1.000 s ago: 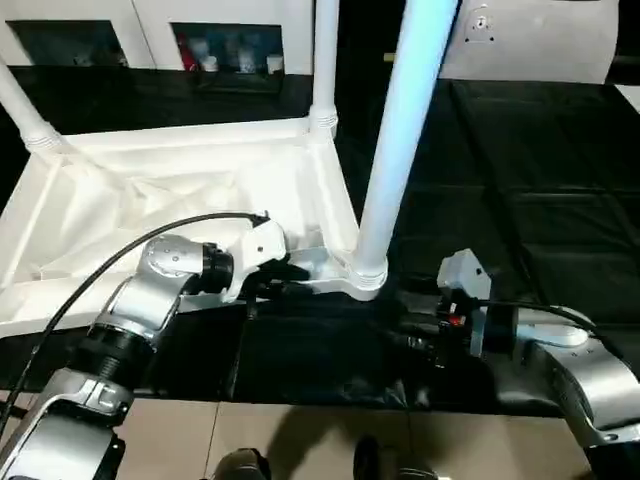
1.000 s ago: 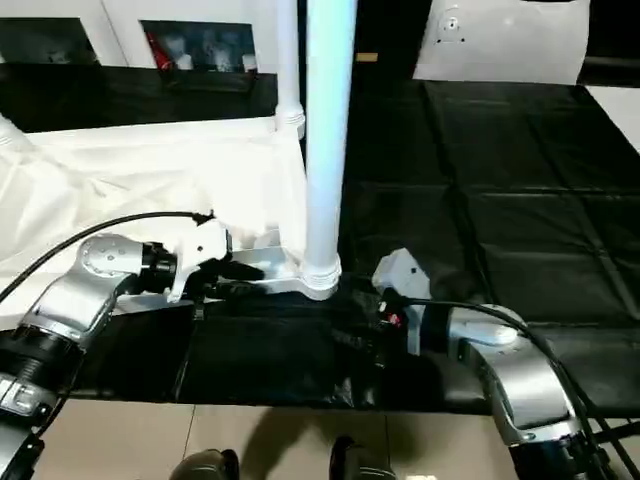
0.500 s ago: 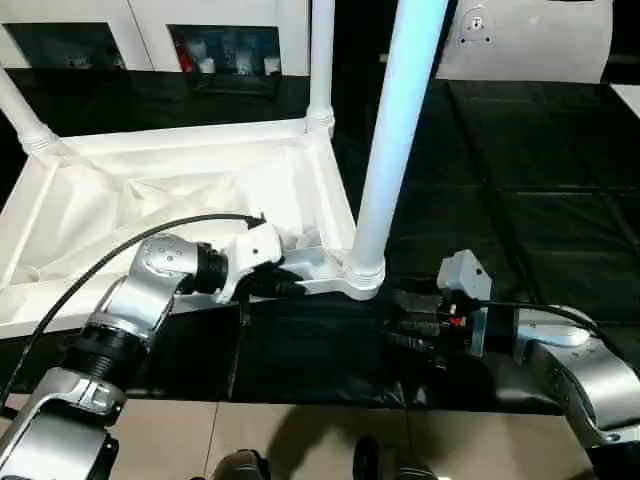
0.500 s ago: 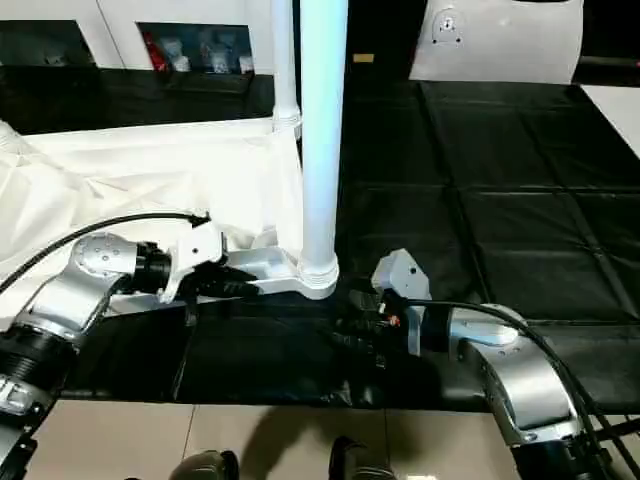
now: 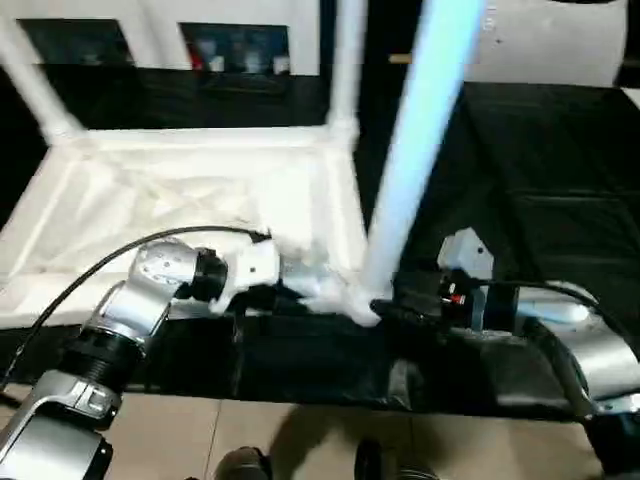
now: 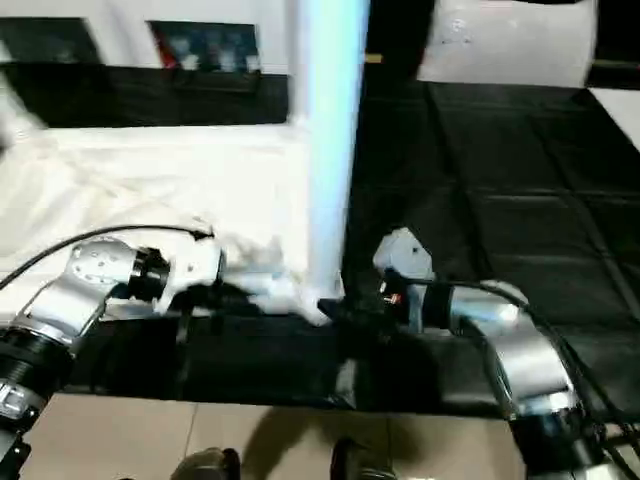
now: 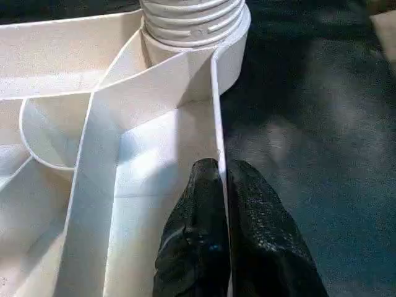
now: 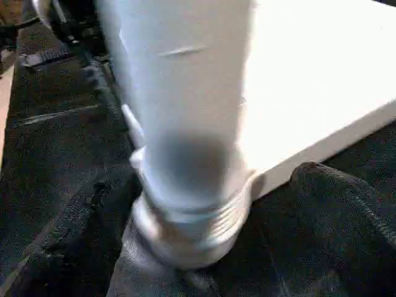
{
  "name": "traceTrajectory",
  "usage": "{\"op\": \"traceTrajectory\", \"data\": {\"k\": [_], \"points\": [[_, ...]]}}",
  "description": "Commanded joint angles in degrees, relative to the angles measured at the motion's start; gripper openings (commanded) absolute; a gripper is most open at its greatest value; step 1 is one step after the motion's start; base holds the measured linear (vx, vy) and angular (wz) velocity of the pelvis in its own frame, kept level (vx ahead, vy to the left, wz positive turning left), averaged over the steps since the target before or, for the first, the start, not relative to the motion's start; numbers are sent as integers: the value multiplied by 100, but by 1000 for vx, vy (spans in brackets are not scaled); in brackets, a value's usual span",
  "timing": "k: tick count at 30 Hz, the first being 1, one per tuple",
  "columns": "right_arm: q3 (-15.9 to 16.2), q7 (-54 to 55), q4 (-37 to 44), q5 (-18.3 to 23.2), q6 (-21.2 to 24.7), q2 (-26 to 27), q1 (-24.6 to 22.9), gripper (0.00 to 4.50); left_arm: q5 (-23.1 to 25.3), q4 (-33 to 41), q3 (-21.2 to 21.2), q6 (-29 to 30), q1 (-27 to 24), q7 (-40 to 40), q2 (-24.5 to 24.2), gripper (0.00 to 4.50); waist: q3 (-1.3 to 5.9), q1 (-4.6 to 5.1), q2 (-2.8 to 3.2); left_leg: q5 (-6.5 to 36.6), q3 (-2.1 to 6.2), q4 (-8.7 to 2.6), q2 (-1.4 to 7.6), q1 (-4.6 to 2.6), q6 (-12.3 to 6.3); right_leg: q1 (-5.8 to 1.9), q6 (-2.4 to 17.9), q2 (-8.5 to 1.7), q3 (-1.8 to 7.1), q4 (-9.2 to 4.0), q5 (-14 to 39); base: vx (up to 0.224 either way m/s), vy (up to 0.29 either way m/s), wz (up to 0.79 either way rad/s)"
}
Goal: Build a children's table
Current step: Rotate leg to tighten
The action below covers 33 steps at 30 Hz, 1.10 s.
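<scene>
Left eye view: the children's table (image 5: 200, 190) is seen upside down on a black mat (image 5: 540, 170), its ribbed underside turned up. Three white legs are seen rising from corner sockets: a near leg (image 5: 415, 160) at the corner closest to the robot, a far leg (image 5: 347, 60) behind it, and a third leg (image 5: 35, 85) at the far left corner.

Near corner: in the left wrist view the threaded end of the near leg is seated in its round socket (image 7: 232, 43), with ribs running from the socket into the underside. In the right wrist view the same joint is seen from outside, threads still visible above the socket rim.

Left gripper (image 7: 223, 179): the two black fingers are closed onto the thin side wall (image 7: 215, 111) of the table top, one finger inside the wall and one outside, a short way along from the near socket.

Right gripper (image 5: 385, 310): placed at the foot of the near leg, just beside the socket. One black finger (image 8: 346, 204) is seen beside the leg's base and another lower part is seen on the other side; the jaws appear spread about the base, but whether the leg is touched cannot be told.

Surroundings: a white cabinet (image 5: 235, 45) with dark glass-fronted compartments is set beyond the table. A pale floor (image 5: 300, 440) is seen at the mat's near edge.
</scene>
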<state>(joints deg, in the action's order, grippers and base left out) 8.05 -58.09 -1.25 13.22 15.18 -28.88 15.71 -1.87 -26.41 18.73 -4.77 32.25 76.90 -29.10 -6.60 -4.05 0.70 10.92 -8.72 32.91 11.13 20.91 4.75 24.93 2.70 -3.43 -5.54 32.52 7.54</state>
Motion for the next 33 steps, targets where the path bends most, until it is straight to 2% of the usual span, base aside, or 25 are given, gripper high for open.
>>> {"op": "traceTrajectory", "data": {"k": [1, 2, 4, 5, 9, 14, 18, 19, 22, 29, 31, 32, 33], "points": [[136, -103, -205, -111, -192, -24, 98, 450, -12, 19, 296, -308, 102, 394, 36, 4, 467, 8, -21, 379, -48, -272, 163, -11, -763, -468, 1100, -420, 308, -274, 1265, 0, 0, 0], [186, -189, -273, -84, -238, -5, 142, 450, 7, -25, 317, -346, 134, 418, 56, 4, 465, 14, -28, 426, -50, -273, 158, -10, -738, -473, 1085, -423, 306, -278, 1342, 0, 0, 0], [213, -250, -326, -54, -273, 11, 174, 450, 24, -65, 308, -376, 156, 440, 79, 4, 444, -12, -36, 634, -58, -273, 139, -14, -641, -469, 929, -425, 308, -335, 1802, 0, 0, 0], [233, -304, -362, -41, -295, 21, 198, 431, 40, -108, 305, -412, 182, 447, 94, 1, 438, -22, -35, 666, -53, -277, 145, -15, -608, -466, 887, -431, 312, -338, 1898, 0, 0, 0], [330, -569, -529, -11, -379, 57, 309, 409, 82, -268, 288, -509, 296, 460, 133, 0, 442, -71, -18, 835, -47, -280, 158, -47, -500, -439, 773, -432, 309, -369, 2206, 0, 0, 0], [402, -721, -725, 44, -428, 87, 436, 367, 84, -328, 295, -556, 321, 476, 122, 0, 468, -72, -25, 757, -38, -270, 161, -16, -493, -460, 881, -423, 305, -319, 1903, 0, 0, 0], [417, -795, -770, 85, -393, 108, 473, 331, 90, -346, 296, -561, 322, 482, 107, 0, 476, -84, -26, 677, -45, -260, 156, -5, -519, -464, 875, -426, 306, -314, 1884, 0, 0, 0], [422, -816, -774, 88, -391, 110, 474, 327, 88, -349, 296, -563, 320, 488, 104, 0, 486, -85, -45, 654, -46, -256, 157, 2, -526, -472, 875, -425, 305, -306, 1849, 0, 0, 0], [438, -945, -801, 133, -350, 127, 458, 289, 76, -382, 275, -568, 304, 520, 102, 0, 479, -88, -32, 642, -44, -259, 159, 3, -528, -466, 862, -425, 302, -308, 1864, 0, 0, 0], [453, -1041, -737, 254, -229, 146, 349, 270, -55, -319, 221, -381, 212, 573, 119, 0, 454, -87, -18, 691, -43, -267, 157, -1, -527, -457, 861, -419, 304, -320, 1874, 0, 0, 0], [441, -1028, -570, 401, -1, 199, 235, 268, -127, -253, 163, -127, 181, 465, 187, 0, 428, -82, -1, 734, -41, -276, 163, -1, -527, -452, 891, -411, 305, -319, 1864, 0, 0, 0], [441, -1028, -570, 401, -1, 199, 235, 268, -127, -253, 163, -127, 181, 465, 187, 0, 427, -85, -13, 748, -37, -278, 161, 2, -522, -455, 871, -416, 302, -324, 1897, 0, 0, 0], [439, -1013, -499, 442, 78, 218, 190, 268, -138, -223, 144, -47, 170, 407, 211, 0, 419, -83, 4, 776, -37, -281, 158, -3, -513, -448, 865, -418, 301, -333, 1944, 0, 0, 0]]}}
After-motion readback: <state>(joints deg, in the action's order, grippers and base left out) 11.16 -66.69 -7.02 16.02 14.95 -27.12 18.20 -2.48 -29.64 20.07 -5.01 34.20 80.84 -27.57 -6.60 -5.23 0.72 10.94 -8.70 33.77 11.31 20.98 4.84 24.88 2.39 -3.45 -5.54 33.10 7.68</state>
